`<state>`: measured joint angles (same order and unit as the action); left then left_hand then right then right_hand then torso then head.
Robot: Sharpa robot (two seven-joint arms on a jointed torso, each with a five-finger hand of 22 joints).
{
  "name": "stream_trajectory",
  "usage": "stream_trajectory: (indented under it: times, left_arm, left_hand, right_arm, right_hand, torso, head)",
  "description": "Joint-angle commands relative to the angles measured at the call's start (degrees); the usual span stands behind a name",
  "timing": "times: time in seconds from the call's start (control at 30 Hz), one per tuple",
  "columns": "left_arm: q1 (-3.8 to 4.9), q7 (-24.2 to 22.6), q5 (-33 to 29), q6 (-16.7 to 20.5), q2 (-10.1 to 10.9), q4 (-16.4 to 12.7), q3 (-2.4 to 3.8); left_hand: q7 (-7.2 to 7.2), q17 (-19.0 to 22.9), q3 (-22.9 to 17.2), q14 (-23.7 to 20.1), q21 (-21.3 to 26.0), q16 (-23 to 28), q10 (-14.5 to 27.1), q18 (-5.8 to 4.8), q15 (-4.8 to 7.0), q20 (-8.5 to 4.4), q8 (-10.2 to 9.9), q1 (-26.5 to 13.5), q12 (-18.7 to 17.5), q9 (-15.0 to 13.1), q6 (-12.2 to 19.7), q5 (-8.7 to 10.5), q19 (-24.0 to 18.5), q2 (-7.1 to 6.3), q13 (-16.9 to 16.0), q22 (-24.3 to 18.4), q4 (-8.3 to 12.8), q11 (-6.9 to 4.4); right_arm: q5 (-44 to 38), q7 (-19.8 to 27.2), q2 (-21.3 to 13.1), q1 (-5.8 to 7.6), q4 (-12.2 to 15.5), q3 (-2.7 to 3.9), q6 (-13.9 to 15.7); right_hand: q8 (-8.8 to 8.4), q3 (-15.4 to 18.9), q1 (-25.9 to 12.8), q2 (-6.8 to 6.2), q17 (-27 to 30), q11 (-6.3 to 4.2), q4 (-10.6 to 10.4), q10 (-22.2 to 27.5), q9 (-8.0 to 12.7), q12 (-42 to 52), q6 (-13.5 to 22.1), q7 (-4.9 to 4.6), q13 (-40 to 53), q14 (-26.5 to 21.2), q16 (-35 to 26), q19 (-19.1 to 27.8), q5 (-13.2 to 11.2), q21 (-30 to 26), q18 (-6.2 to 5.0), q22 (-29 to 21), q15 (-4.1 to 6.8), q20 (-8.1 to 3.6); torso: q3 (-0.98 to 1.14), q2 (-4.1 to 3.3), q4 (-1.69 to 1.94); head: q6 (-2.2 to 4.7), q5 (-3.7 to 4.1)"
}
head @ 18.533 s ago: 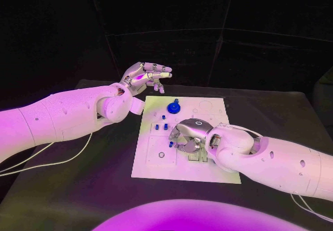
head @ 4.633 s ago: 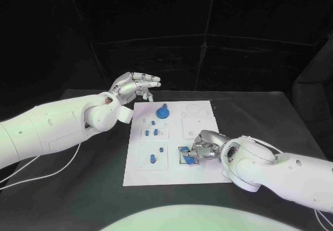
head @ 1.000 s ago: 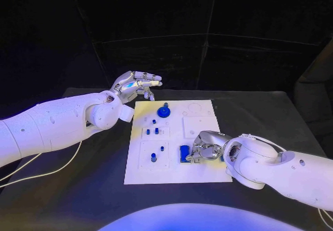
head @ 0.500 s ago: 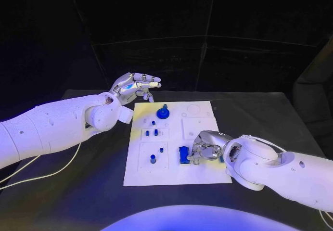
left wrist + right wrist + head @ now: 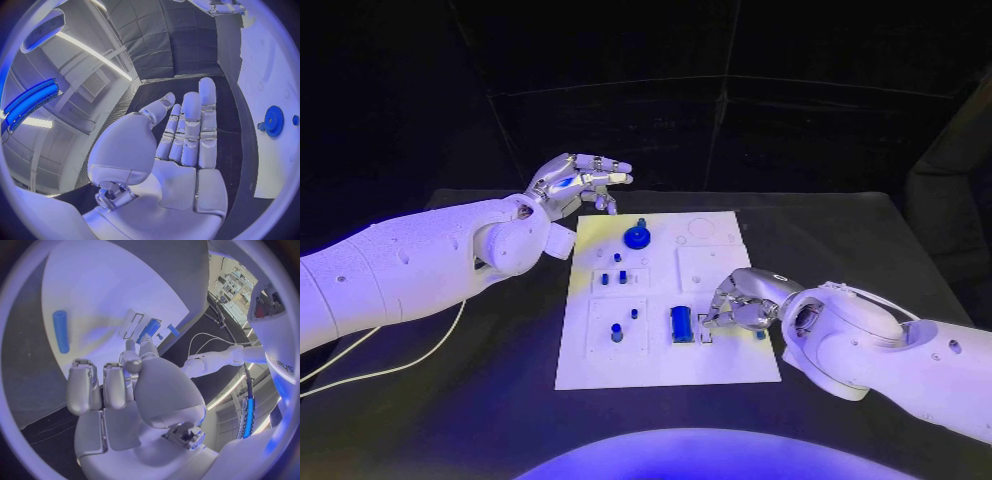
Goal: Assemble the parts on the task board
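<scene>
A black desk (image 5: 473, 400) carries everything, its dark top running out to all four edges. A thin pale cable (image 5: 387, 365) lies in loose curves on it near the left edge. Behind the far edge hangs a black backdrop (image 5: 733, 130) in panels, with faint seams crossing it.

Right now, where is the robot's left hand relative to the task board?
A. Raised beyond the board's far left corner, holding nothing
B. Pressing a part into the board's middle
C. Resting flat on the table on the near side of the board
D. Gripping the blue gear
A: the left hand hangs beyond the far left corner of the task board with fingers apart and empty, clear of the blue gear.
</scene>
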<state>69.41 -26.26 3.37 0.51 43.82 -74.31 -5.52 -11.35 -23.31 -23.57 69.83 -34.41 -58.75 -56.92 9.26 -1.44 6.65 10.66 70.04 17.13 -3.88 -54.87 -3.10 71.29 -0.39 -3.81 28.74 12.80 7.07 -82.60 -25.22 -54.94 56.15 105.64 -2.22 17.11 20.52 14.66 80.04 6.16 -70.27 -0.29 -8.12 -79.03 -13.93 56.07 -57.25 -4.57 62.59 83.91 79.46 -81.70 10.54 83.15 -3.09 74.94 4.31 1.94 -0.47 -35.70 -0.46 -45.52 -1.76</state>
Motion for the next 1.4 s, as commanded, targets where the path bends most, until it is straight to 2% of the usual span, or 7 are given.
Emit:
stream_trajectory:
  times: [0.03, 0.2, 0.4, 0.5, 0.83, 1.0, 1.4]
  left_arm:
    - [0.09, -0.3, -0.2, -0.4, 0.0, -0.1, 0.05]
    - [0.09, -0.3, -0.2, -0.3, 0.0, -0.1, 0.05]
    - [0.09, -0.3, -0.2, -0.3, 0.0, -0.2, 0.04]
    - [0.08, -0.3, -0.2, -0.4, 0.0, -0.2, 0.04]
    - [0.05, -0.3, -0.2, -0.5, -0.1, -0.1, 0.04]
    - [0.02, -0.3, -0.2, -0.6, -0.1, -0.1, 0.03]
    - [-0.02, -0.2, -0.2, -0.7, -0.1, 0.1, 0.03]
  left_hand:
    - [0.00, 0.1, 0.2, -0.4, 0.2, -0.4, 0.4, 1.14, -0.12, 0.22, 0.4, 0.2, 0.2, -0.1, 0.3, -0.14, 0.3, 0.54, -0.1, -0.1, 0.0, 0.03]
    - [0.00, 0.2, 0.4, -0.4, 0.3, -0.5, 0.6, 1.15, -0.14, 0.24, 0.5, 0.2, 0.4, -0.1, 0.4, -0.14, 0.3, 0.67, -0.1, -0.1, 0.0, 0.03]
    - [0.00, 0.2, 0.4, -0.4, 0.3, -0.5, 0.6, 1.15, -0.14, 0.24, 0.5, 0.2, 0.4, -0.1, 0.4, -0.14, 0.3, 0.67, -0.1, -0.1, 0.0, 0.03]
    - [0.00, 0.2, 0.4, -0.4, 0.3, -0.5, 0.6, 1.15, -0.14, 0.24, 0.5, 0.2, 0.4, -0.1, 0.4, -0.14, 0.3, 0.67, -0.1, -0.1, 0.0, 0.03]
    - [0.00, 0.2, 0.4, -0.4, 0.3, -0.5, 0.6, 1.15, -0.14, 0.24, 0.5, 0.2, 0.4, -0.1, 0.4, -0.14, 0.3, 0.67, -0.1, -0.1, 0.0, 0.03]
    - [0.00, 0.2, 0.4, -0.4, 0.3, -0.5, 0.6, 1.15, -0.14, 0.24, 0.5, 0.2, 0.4, -0.1, 0.4, -0.14, 0.3, 0.67, -0.1, -0.1, 0.0, 0.03]
    - [0.00, 0.2, 0.4, -0.4, 0.3, -0.5, 0.6, 1.15, -0.14, 0.24, 0.5, 0.2, 0.4, -0.1, 0.4, -0.14, 0.3, 0.67, -0.1, -0.1, 0.0, 0.03]
  right_arm:
    - [4.7, 1.6, -2.0, 0.78, 0.6, 0.07, 3.6]
    - [6.0, 1.5, -5.8, 1.64, 0.9, 0.07, 3.2]
    - [3.1, -0.5, -8.8, 1.96, 0.6, 0.05, 2.3]
    - [0.4, -2.1, -9.3, 2.00, 0.1, 0.03, 0.7]
    - [-3.2, -5.1, -7.8, 1.90, -1.7, -0.01, -5.2]
    - [-4.0, -6.1, -7.1, 1.85, -2.1, -0.03, -7.4]
    - [-4.8, -6.6, -6.1, 1.74, -2.1, -0.04, -9.7]
  right_hand:
    - [-0.94, 0.3, -0.6, 0.18, 0.1, 0.44, 0.0, 0.2, 0.4, -0.7, 0.5, -0.35, -0.3, 2.6, -0.4, 0.1, 0.5, -0.3, 0.11, 3.0, -0.56, 0.54]
    - [-2.32, 0.3, -0.8, 0.15, 0.2, 0.84, -0.1, 0.6, 1.0, -1.3, 1.0, -0.83, -0.7, 2.6, -0.5, 0.2, 0.6, -0.4, 0.09, 3.0, -0.92, 0.94]
    - [-3.43, 1.1, -2.3, -0.48, 0.0, 1.08, -0.9, 0.7, 1.4, -1.7, 0.3, -1.00, -0.9, 2.6, -0.4, 0.1, 0.7, -0.3, 0.09, 3.1, -1.21, 1.35]
    - [-3.59, 2.1, -3.6, -1.15, -0.2, 0.89, -1.8, 0.5, 1.3, -1.5, -0.8, -0.73, -0.7, 2.6, -0.3, -0.1, 2.7, -0.2, 0.12, 3.3, -1.10, 1.37]
    - [-3.69, 3.9, -5.7, -1.68, -0.1, 0.59, -3.9, 0.4, 0.7, -1.5, -2.2, -0.27, -0.5, 2.6, -0.5, 0.0, 2.3, -0.3, 0.09, 3.2, -0.85, 1.17]
    - [-3.57, 4.4, -6.2, -1.89, 0.2, 0.45, -4.7, 0.5, 0.3, -1.8, -2.8, -0.07, -0.7, 2.5, -0.7, 0.2, 1.7, -0.5, 0.03, 3.0, -0.75, 1.07]
    - [-3.28, 4.6, -6.0, -2.00, 0.4, 0.28, -4.9, 0.6, -0.2, -2.0, -3.4, 0.16, -0.8, 2.5, -0.9, 0.3, 1.5, -0.6, 0.00, 2.9, -0.62, 0.97]
  torso:
    - [-0.03, 0.07, -0.10]
    - [0.00, 0.02, -0.11]
    - [0.03, -0.04, -0.12]
    - [0.14, -0.06, -0.10]
    - [0.13, -0.07, 0.06]
    - [0.02, -0.05, 0.20]
    - [-0.01, -0.02, 0.11]
  head:
    - [0.18, 0.42]
    - [0.48, 1.24]
    - [0.83, 2.75]
    - [0.93, 3.07]
    - [0.79, 3.42]
    - [0.69, 3.52]
    - [0.58, 3.50]
